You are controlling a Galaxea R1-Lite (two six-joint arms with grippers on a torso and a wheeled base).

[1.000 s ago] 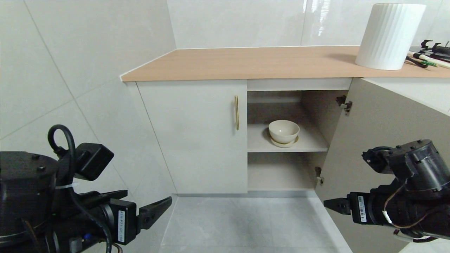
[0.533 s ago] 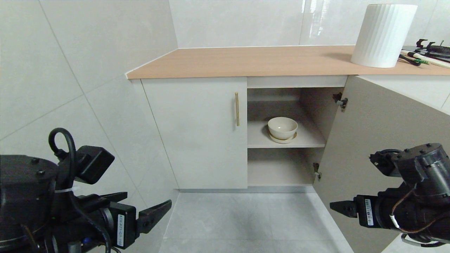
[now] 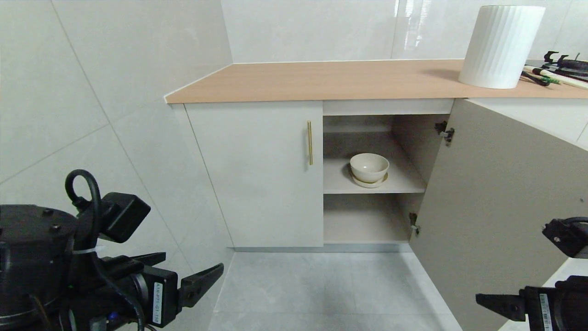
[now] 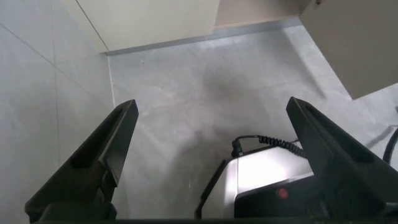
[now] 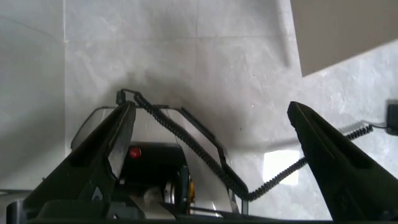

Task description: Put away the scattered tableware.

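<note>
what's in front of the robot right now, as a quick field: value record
bowl: beige, upright on a small plate, on the upper shelf
doors: right door swung open, left door shut
countertop: white ribbed container and utensils at its right end
left gripper: open, empty, low over the floor
right gripper: open, empty, low beside the right door

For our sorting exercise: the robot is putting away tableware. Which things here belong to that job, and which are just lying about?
Job: bowl, saucer, shelf, open door.
Lying about: white cylinder, tools on the counter.
</note>
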